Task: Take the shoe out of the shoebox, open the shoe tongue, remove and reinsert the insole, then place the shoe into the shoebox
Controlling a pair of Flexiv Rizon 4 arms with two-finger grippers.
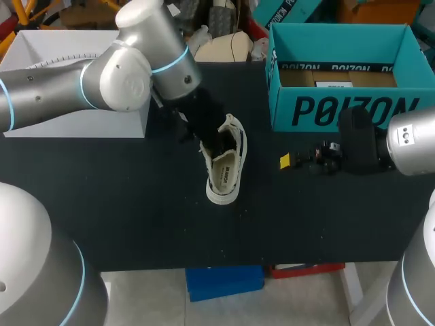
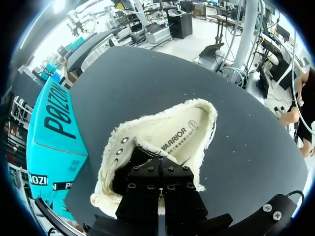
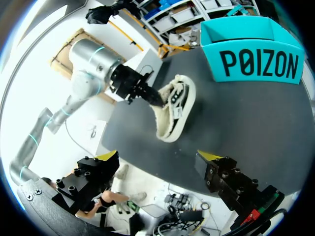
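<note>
A: While the bench [image 1: 136,224] holds the open shoebox [image 1: 340,109] upper right, why's the shoe [image 1: 224,173] lying mid-frame?

B: Out for its insole work, I'd judge. Left hand [image 1: 206,132] sits inside its mouth, clenched shut. Right hand [image 3: 157,157] hangs released and empty at middle right.

Free tabletop [image 1: 136,217] in front & left of shoe [image 1: 224,173]. Blocked at shoe's back by left arm [image 1: 129,75], down in its opening; back-right closed by shoebox [image 1: 340,109]. Open gap btw shoe & right gripper [image 3: 157,156].
</note>
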